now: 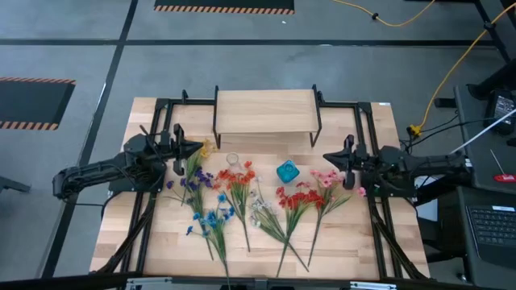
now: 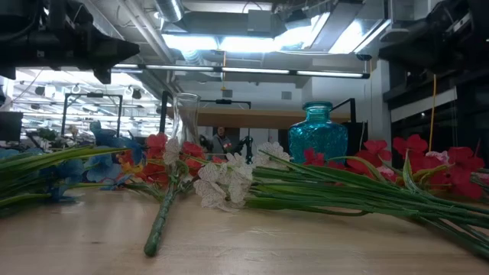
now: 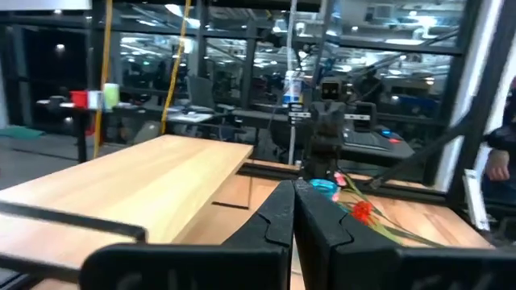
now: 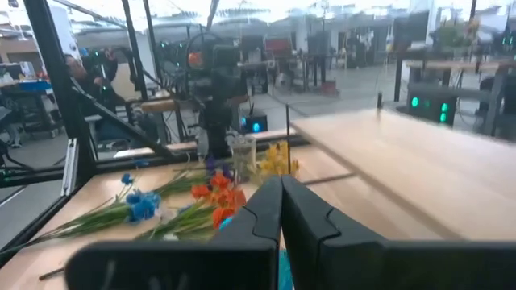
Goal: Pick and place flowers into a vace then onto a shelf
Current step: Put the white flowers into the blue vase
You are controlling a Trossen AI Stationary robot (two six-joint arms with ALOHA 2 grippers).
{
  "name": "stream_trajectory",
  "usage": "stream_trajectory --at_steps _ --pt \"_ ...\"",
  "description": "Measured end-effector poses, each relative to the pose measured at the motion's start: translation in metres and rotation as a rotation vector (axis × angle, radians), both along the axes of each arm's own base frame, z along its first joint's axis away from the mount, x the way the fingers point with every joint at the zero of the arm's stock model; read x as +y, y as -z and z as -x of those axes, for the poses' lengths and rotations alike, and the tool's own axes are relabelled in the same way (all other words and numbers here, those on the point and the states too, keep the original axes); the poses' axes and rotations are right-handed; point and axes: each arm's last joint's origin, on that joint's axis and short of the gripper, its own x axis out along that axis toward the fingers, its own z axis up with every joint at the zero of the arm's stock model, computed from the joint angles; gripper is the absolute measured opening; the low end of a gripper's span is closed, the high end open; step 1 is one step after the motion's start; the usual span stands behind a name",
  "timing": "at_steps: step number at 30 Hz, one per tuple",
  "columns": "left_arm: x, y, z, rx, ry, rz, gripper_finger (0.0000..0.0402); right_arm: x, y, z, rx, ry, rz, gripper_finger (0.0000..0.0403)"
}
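Note:
Several flower sprays lie flat on the wooden table, stems pointing toward the near edge: yellow, purple and blue at the left, orange and white in the middle, red and pink at the right. A clear glass vase and a blue glass vase stand upright behind them. The shelf stands at the far edge. My left gripper hovers shut above the yellow flowers, pointing right. My right gripper hovers shut above the pink flowers, pointing left. Both are shut in the wrist views.
A black metal frame runs along the table's sides and far edge around the shelf. The near strip of the table is bare wood. A person shows in the room behind.

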Motion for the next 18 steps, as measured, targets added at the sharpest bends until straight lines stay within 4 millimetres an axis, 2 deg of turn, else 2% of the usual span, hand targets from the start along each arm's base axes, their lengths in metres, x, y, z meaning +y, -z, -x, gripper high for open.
stream_trajectory --at_steps 9,14,18 --pt "0.001 0.003 -0.003 0.029 0.000 0.014 0.0002 0.007 -0.003 -0.018 0.011 -0.043 0.045 0.0013" --pt "0.001 0.002 -0.003 0.028 -0.001 0.013 0.0003 0.010 -0.017 -0.027 0.041 -0.060 0.057 0.0006" --pt "0.001 -0.008 -0.002 0.008 0.008 0.022 0.0002 0.011 -0.029 -0.033 0.040 -0.061 0.065 0.0006"
